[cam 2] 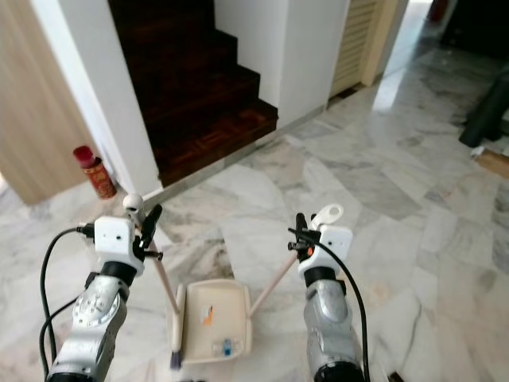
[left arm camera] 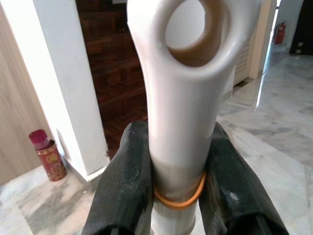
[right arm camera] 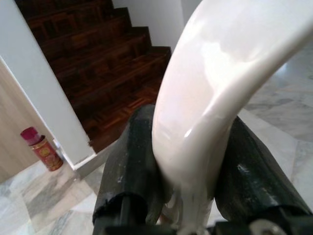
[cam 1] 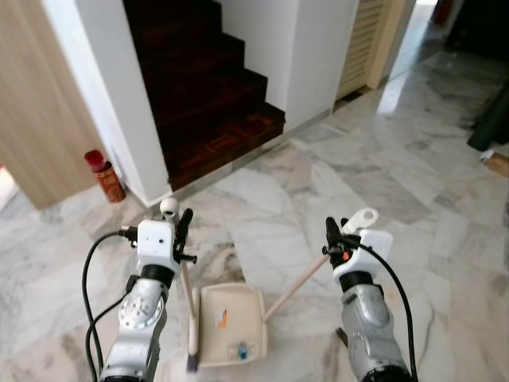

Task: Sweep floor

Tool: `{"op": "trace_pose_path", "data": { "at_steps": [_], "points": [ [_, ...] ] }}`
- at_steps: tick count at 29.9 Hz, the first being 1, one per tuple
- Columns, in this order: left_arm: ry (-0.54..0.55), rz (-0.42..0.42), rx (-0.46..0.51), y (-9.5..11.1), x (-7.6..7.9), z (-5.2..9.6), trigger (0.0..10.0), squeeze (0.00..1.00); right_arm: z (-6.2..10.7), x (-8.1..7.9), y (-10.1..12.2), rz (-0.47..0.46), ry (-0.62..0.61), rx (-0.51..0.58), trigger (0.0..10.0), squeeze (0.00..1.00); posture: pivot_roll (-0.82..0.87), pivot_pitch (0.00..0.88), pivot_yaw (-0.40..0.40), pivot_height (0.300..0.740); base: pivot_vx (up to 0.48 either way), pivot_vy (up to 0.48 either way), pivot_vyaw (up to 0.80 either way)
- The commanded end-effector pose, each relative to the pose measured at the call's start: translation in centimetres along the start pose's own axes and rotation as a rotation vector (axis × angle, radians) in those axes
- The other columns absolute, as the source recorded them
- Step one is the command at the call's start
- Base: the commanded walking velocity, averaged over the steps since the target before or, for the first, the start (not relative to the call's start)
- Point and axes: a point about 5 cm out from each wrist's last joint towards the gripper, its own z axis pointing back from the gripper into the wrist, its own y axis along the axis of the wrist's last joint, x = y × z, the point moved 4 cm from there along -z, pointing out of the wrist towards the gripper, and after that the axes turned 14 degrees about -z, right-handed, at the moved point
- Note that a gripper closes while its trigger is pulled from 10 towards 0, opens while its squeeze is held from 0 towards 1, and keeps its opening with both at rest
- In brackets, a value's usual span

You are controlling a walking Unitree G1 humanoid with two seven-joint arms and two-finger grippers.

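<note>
Cream plastic: both tools are this colour, and the dustpan (cam 1: 231, 325) is serving as the landmark on the marble floor (cam 1: 382, 183).
Left gripper: the left gripper (cam 1: 184, 232) is standing above and just beyond the dustpan's left edge, clamping the top of the broom (cam 1: 189, 314); in the left wrist view its fingers (left arm camera: 124, 186) are pressing both sides of the handle just under the hanging hole, a high hold that probably gives long sweeping strokes.
Broom: it is leaning down along the dustpan's left side, its dark bristle end touching the floor by the near left corner.
Right gripper: the right gripper (cam 1: 332, 239) is standing up and to the right of the dustpan, clenching the dustpan handle (cam 1: 298, 285), whose slant is letting the tray lie flat while the arm stays about level.
Dustpan load: an orange scrap (cam 1: 223, 320) and a bluish bit (cam 1: 240, 350) are lying in the tray, so some sweeping looks done.
Stairs: dark wooden stairs (cam 1: 215, 119) are rising well beyond the dustpan.
Can: a red can (cam 1: 105, 177) is standing far off to the dustpan's left, against the wall.
</note>
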Motion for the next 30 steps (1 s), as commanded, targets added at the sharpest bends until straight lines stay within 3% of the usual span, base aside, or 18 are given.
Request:
{"op": "trace_pose_path", "data": {
  "at_steps": [1, 7, 11, 27, 30],
  "points": [
    [-0.001, 0.015, 0.047, 1.28, 0.17, -0.48, 10.0, 0.00, -0.56, -0.45, 1.58, -0.014, 0.013, 0.063, 10.0, 0.00, 0.12, 0.006, -0.010, 0.740, 0.000, 0.000, 0.73],
    [-0.004, 0.015, 0.045, 1.27, 0.19, -0.47, 10.0, 0.00, -0.58, -0.50, 1.46, -0.017, 0.013, 0.058, 10.0, 0.00, 0.12, 0.011, -0.009, 0.740, 0.000, 0.000, 0.75],
    [-0.004, 0.014, 0.043, 1.25, 0.13, -0.47, 10.0, 0.00, -0.64, -0.47, 1.22, -0.047, 0.010, 0.045, 10.0, 0.00, 0.12, 0.013, -0.008, 0.740, 0.000, 0.062, 0.00],
    [-0.005, 0.011, 0.045, 1.33, -0.01, -0.60, 10.0, 0.00, -0.68, -0.45, 1.38, -0.030, 0.004, 0.052, 10.0, 0.00, 0.12, 0.019, -0.002, 0.740, 0.000, 0.357, 0.00],
    [-0.005, 0.010, 0.044, 1.33, -0.03, -0.62, 10.0, 0.00, -0.72, -0.58, 1.45, -0.028, 0.011, 0.054, 10.0, 0.00, 0.12, 0.020, -0.003, 0.740, 0.000, 0.405, 0.61]
  ]
}}
